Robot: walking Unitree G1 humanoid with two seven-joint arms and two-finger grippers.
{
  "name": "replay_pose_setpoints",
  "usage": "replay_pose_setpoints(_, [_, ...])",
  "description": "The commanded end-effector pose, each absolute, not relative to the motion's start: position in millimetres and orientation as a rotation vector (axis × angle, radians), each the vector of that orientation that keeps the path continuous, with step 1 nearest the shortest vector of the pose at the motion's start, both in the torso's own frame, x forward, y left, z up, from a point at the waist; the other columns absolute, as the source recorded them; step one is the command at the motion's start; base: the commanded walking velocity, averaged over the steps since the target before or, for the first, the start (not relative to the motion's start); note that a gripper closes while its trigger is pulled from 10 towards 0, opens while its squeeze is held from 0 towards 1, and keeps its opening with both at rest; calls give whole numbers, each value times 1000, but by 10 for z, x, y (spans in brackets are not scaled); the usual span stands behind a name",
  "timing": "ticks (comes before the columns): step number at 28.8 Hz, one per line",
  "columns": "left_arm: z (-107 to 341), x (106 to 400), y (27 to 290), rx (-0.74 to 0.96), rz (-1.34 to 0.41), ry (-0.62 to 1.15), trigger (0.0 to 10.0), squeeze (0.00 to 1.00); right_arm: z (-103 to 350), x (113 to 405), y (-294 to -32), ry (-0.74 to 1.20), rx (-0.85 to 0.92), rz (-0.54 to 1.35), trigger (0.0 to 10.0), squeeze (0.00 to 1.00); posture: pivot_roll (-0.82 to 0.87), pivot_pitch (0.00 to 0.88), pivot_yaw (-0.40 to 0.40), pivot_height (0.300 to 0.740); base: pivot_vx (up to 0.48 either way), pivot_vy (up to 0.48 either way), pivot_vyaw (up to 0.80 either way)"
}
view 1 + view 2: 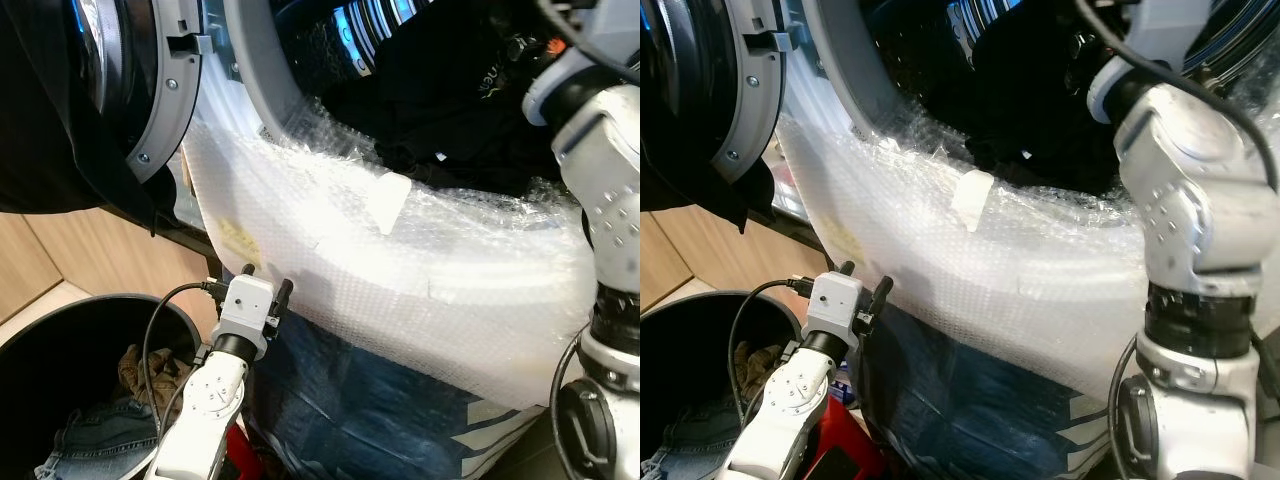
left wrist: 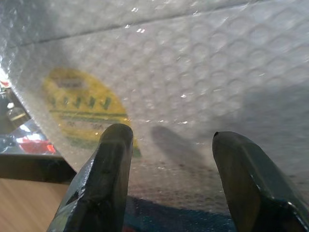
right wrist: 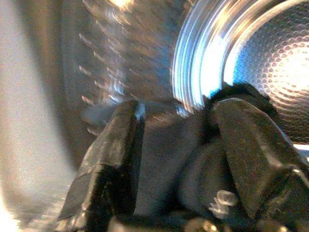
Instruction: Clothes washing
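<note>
Our right gripper (image 3: 174,159) is open over dark cloth (image 3: 164,159), drum (image 3: 285,63) just ahead; left gripper (image 2: 169,159) spread, idle.

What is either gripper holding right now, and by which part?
Left gripper open, empty, facing bubble wrap. Right gripper sits in dark clothing at the drum mouth; fingers open.
</note>
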State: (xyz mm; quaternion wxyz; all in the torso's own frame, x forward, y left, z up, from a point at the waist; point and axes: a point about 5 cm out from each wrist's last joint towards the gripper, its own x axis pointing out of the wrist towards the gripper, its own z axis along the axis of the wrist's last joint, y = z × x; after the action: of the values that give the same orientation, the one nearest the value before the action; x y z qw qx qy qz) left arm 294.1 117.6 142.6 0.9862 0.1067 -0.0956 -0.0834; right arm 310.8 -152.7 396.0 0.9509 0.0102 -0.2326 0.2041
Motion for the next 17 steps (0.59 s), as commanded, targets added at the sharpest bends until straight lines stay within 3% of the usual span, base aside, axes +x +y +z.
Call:
replay_pose_setpoints(1, [1420, 2940, 1155, 227, -187, -190, 10000, 0, 3903, 2896, -1317, -477, -38, 595, 10000, 0, -92, 35, -49, 740, 0, 0, 0])
replay_pose_setpoints(7, [1442, 2954, 1182, 232, -181, -198, 10000, 0, 3675, 2566, -1022, -432, -38, 928, 10000, 0, -86, 38, -44, 740, 0, 0, 0])
replay_pose_setpoints(11, [1449, 2958, 1204, 238, -176, -198, 10000, 0, 3512, 2412, -919, -381, 69, 1073, 10000, 0, -80, 47, -44, 740, 0, 0, 0])
replay_pose_setpoints(13, [1461, 2969, 1219, 244, -174, -200, 10000, 0, 3126, 2284, -849, -263, 75, 1210, 10000, 0, -78, 56, -43, 740, 0, 0, 0])
replay_pose_setpoints(17, [1477, 2982, 1226, 248, -172, -201, 10000, 0, 2598, 2255, -856, -73, -22, 1243, 10000, 0, -73, 70, -37, 740, 0, 0, 0])
